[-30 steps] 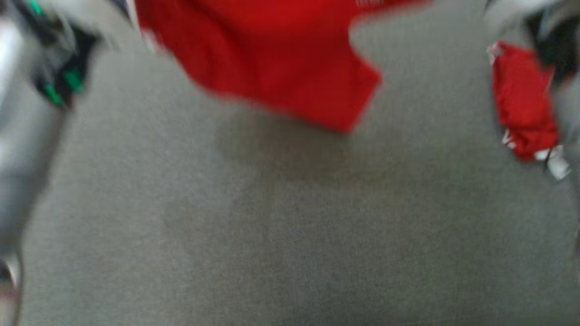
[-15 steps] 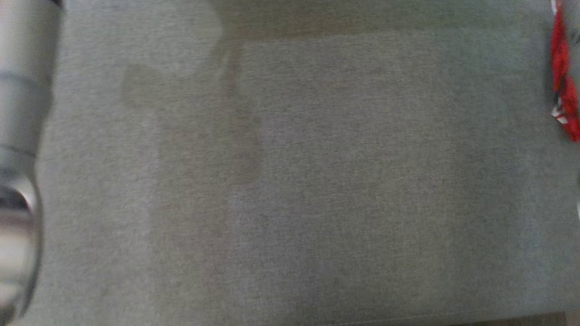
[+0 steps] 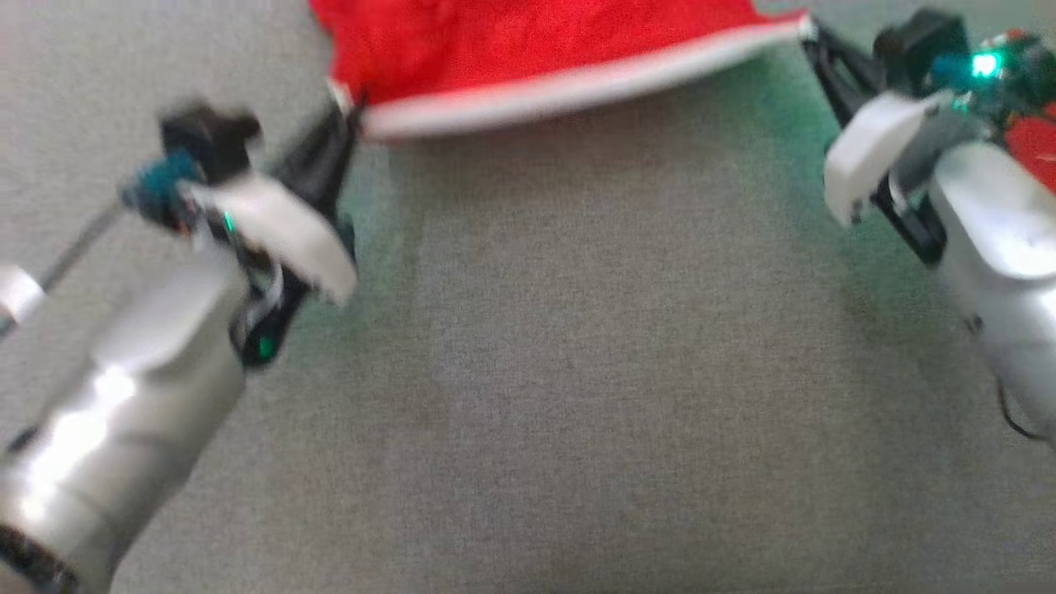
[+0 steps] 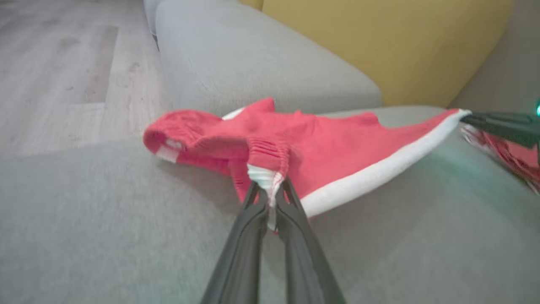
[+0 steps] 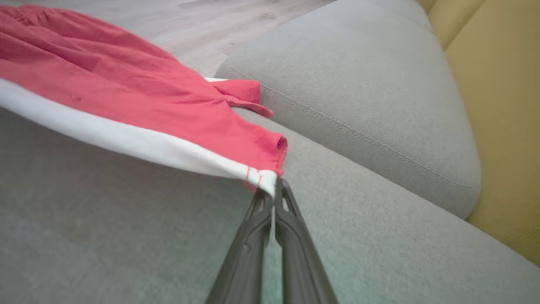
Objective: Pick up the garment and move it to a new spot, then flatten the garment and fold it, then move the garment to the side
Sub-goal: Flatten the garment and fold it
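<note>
The red garment (image 3: 528, 41) with a white band along its edge hangs stretched between my two grippers over the grey sofa seat (image 3: 577, 371). My left gripper (image 3: 351, 111) is shut on the gathered left corner of the garment (image 4: 270, 185). My right gripper (image 3: 813, 37) is shut on the white-edged right corner of the garment (image 5: 270, 179). In the wrist views the far part of the garment (image 5: 126, 97) drapes down onto the seat cushion. More red cloth (image 3: 1035, 140) shows beside my right wrist.
A grey back cushion (image 5: 358, 80) runs behind the seat, with a yellow cushion (image 4: 379, 46) behind it. Pale wood floor (image 4: 63, 71) lies beyond the sofa's end. Much bare seat fabric lies in front of the garment.
The head camera has swung a lot between frames. A second ago the garment hung loose and blurred; now its white edge is pulled taut between both grippers, low over the seat.
</note>
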Tool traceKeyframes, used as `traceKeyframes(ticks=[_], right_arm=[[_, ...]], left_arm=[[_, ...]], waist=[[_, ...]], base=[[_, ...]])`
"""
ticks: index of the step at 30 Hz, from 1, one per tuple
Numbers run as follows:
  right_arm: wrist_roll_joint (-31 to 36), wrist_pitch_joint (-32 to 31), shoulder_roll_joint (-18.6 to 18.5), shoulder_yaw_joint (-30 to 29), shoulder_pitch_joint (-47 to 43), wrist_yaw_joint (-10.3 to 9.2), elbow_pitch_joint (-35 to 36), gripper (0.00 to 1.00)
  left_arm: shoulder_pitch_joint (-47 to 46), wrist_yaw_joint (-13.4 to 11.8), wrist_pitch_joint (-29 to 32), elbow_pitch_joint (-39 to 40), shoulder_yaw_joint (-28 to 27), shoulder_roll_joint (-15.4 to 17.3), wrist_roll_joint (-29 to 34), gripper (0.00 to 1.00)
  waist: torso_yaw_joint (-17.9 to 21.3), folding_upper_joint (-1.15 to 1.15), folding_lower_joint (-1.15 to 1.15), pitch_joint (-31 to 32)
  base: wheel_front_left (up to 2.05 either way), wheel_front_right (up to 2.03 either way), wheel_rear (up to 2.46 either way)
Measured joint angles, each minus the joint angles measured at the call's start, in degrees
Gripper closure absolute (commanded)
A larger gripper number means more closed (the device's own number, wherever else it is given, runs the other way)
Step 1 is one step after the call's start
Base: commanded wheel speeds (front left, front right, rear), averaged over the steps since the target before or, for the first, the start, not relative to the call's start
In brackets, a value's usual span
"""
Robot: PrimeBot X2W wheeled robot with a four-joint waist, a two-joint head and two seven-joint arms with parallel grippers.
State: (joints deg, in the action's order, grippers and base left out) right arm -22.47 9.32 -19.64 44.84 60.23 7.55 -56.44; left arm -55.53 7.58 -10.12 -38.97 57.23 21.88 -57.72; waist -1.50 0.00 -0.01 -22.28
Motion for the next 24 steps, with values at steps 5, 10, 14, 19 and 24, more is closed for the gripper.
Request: traceKeyframes(ticks=[5,10,14,19,24], right_arm=[[-9.73,-4.39,-7.5,12.18,-3.23,0.0,7.89,1.0],[-18.4,-7.22,-12.82,19.34,-4.53,0.0,14.34,1.0],[-23.5,-9.25,-16.97,24.66,-4.64,0.0,19.81,1.0],[-25.92,-11.22,-21.4,27.95,-5.85,0.0,26.43,1.0],[-27.27,-13.66,-26.03,29.02,-11.06,0.0,33.1,1.0]], left_arm=[[4.55,0.01,-0.08,2.9,8.01,3.46,-0.29,1.0],[6.78,0.0,-1.4,4.05,11.38,5.05,-1.79,1.0],[7.98,0.01,-2.08,4.65,13.24,5.53,-2.19,1.0],[10.56,0.01,-2.05,6.03,15.51,6.71,-2.2,1.0],[14.08,0.01,-1.21,8.68,16.82,7.89,-2.23,1.0]], waist=[[-0.19,0.0,-0.01,3.65],[0.17,0.0,-0.01,7.01],[0.92,0.0,0.0,9.25],[2.17,0.0,0.0,12.23],[2.99,0.0,0.0,15.92]], base=[[0.0,0.0,0.0],[0.0,0.0,0.0],[0.0,0.0,0.0],[0.0,0.0,0.0],[0.0,0.0,0.0]])
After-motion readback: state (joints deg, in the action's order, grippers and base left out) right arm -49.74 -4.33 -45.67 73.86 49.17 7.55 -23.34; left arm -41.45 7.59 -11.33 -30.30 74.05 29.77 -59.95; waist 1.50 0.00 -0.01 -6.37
